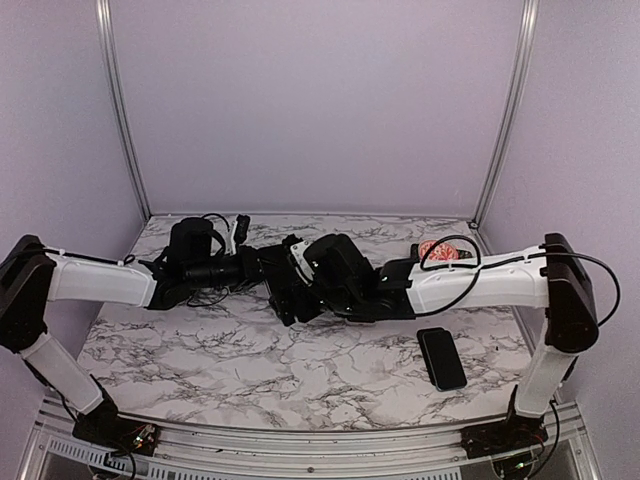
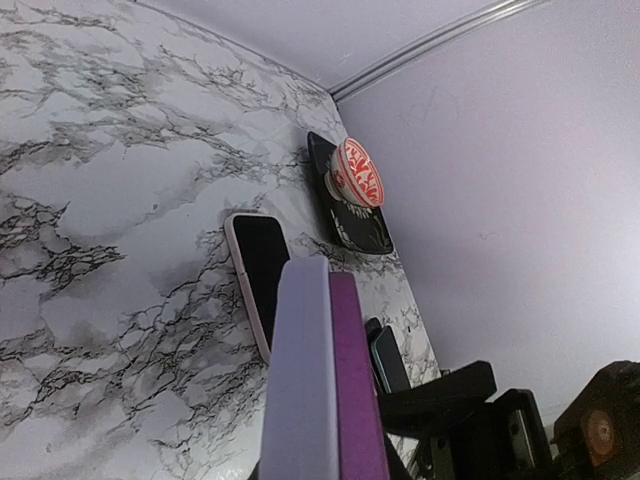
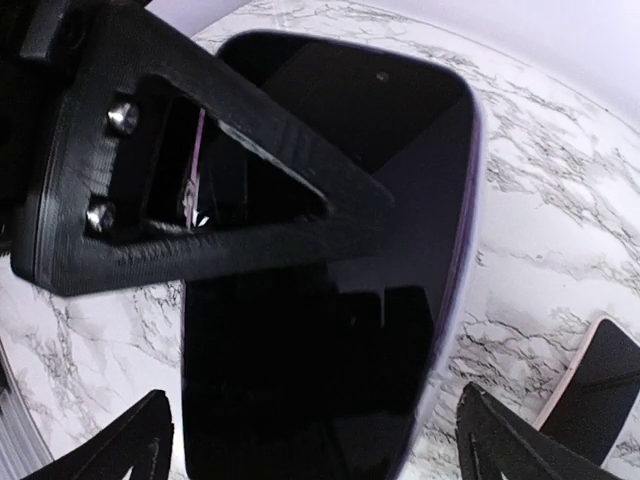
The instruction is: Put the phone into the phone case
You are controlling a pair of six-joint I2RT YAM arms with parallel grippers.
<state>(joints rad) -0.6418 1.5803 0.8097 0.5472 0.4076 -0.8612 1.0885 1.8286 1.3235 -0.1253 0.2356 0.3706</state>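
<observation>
Purple-edged phone, black face, fills centre of right wrist view, above marble desk; left fingers clamped across it; right fingers spread wide at lower frame corners, holding nothing

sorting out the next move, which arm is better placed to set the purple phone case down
Left. The left gripper is clamped on the purple case, one finger across its face. The right gripper is open, its fingertips off the case.
</observation>
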